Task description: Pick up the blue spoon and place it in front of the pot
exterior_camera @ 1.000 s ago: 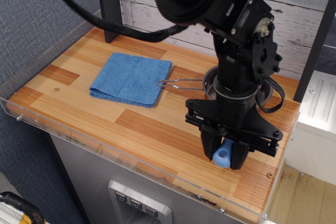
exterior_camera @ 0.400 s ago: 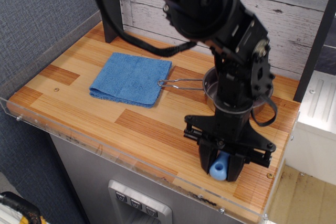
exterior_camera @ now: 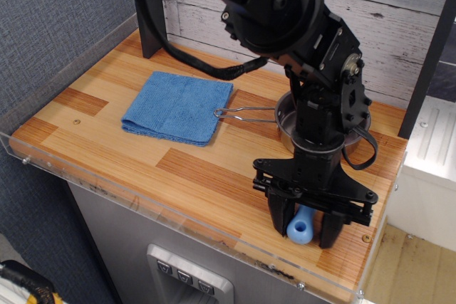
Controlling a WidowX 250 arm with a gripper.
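Note:
The blue spoon [exterior_camera: 301, 227] lies on the wooden table near its front right edge, with only the light-blue handle end and its hole showing. My gripper [exterior_camera: 303, 237] points straight down over it, its fingers [exterior_camera: 278, 220] spread to either side of the handle with gaps visible. The pot [exterior_camera: 283, 114] sits just behind, mostly hidden by the arm. Its thin wire handle [exterior_camera: 242, 111] points left. The spoon's grey bowl is hidden under the gripper.
A folded blue cloth [exterior_camera: 178, 107] lies at the left middle of the table, its corner under the pot handle's tip. A clear acrylic lip [exterior_camera: 142, 208] runs along the front edge. A dark post [exterior_camera: 148, 12] stands at the back left.
The gripper has come down and forward with the spoon to the table's front right, and its fingers have spread apart from the handle.

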